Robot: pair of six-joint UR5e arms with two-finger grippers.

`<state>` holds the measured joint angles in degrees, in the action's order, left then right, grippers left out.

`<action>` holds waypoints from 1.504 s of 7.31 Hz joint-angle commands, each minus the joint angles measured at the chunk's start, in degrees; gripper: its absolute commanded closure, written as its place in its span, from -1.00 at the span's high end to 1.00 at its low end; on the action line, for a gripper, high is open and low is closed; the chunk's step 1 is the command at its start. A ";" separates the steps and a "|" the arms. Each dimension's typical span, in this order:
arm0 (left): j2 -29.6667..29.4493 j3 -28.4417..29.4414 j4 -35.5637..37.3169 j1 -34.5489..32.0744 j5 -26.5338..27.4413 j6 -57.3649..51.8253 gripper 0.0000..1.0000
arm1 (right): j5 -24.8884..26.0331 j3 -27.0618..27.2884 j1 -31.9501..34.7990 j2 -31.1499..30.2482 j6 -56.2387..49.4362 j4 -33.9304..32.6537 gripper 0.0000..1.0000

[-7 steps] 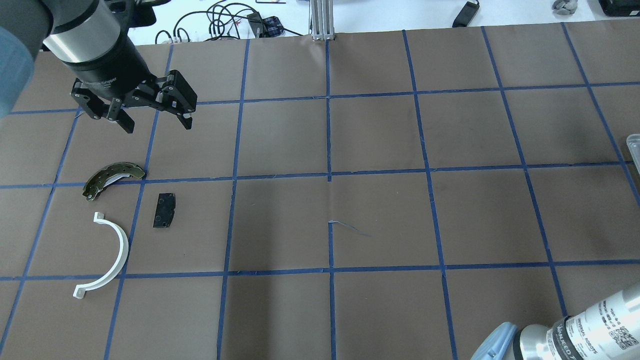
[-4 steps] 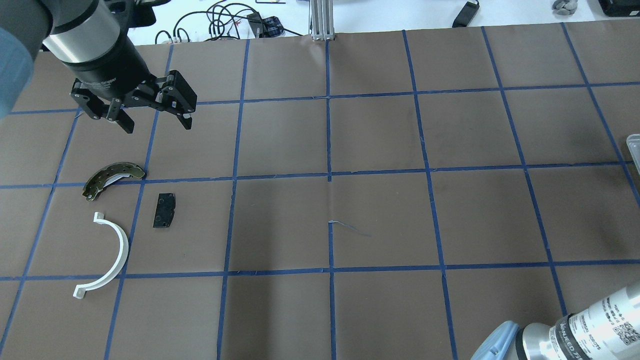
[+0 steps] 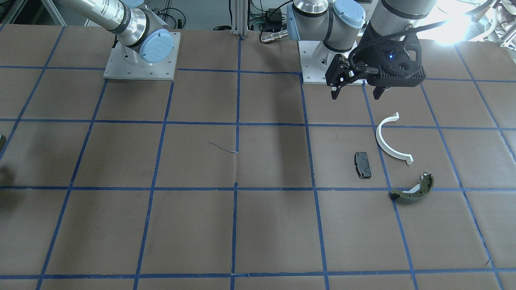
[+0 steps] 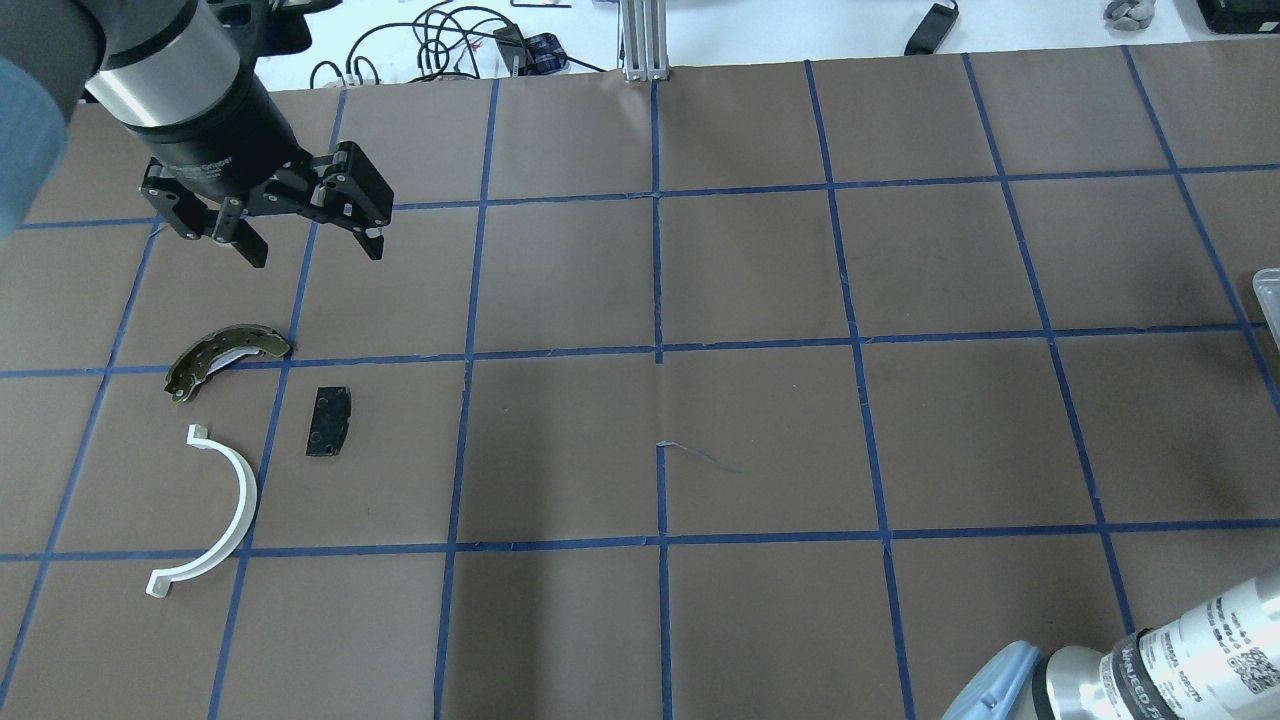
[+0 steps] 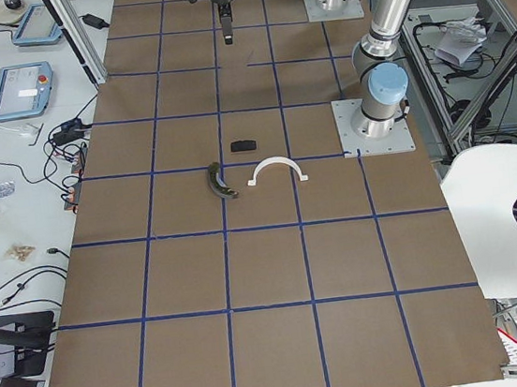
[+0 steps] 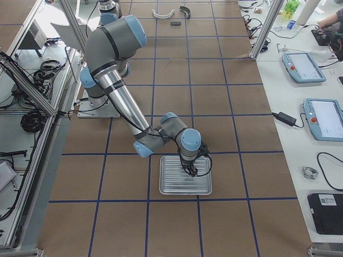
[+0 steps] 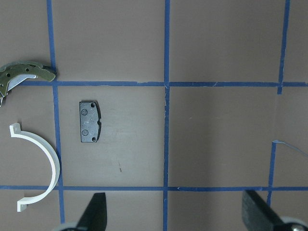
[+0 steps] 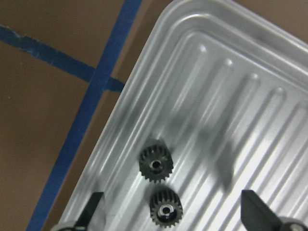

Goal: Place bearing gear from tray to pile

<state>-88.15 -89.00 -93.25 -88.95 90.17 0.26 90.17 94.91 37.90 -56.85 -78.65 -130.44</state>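
Two small black bearing gears (image 8: 156, 164) (image 8: 165, 211) lie side by side on the ribbed metal tray (image 8: 240, 96), near its corner. My right gripper (image 8: 173, 221) is open and hovers just above them, with the gears between its fingertips (image 8: 95, 206). It also shows over the tray (image 6: 174, 184) in the exterior right view. The pile lies far off at the left: a white half-ring (image 4: 225, 510), a black pad (image 4: 328, 421) and an olive brake shoe (image 4: 225, 355). My left gripper (image 4: 315, 250) is open and empty, held above the table beyond the pile.
Brown paper with a blue tape grid covers the table (image 4: 760, 430). The tray's edge (image 4: 1268, 295) shows at the overhead view's right border. Cables (image 4: 440, 40) and an aluminium post (image 4: 645, 40) stand beyond the far edge.
My right arm's wrist has barely moved in the overhead view. The left arm and the pile have not moved.
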 commanded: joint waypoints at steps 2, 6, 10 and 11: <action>0.00 -0.04 0.00 0.00 0.00 0.00 1.00 | 0.01 0.27 -0.89 -0.19 -0.27 1.32 0.31; 0.00 0.05 0.00 0.00 0.00 0.00 1.00 | 0.01 0.36 -0.89 0.08 -0.19 1.06 -0.46; 0.00 0.05 0.00 0.00 -0.08 0.00 1.00 | 0.71 -0.34 -0.89 -2.80 0.87 4.64 -0.61; 0.00 0.05 0.00 0.00 0.00 0.00 1.00 | 0.71 0.27 -0.37 -6.22 2.70 7.27 -0.62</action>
<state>-88.15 -88.95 -93.25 -88.95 90.14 0.26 90.75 94.82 37.12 -59.77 -77.49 -126.02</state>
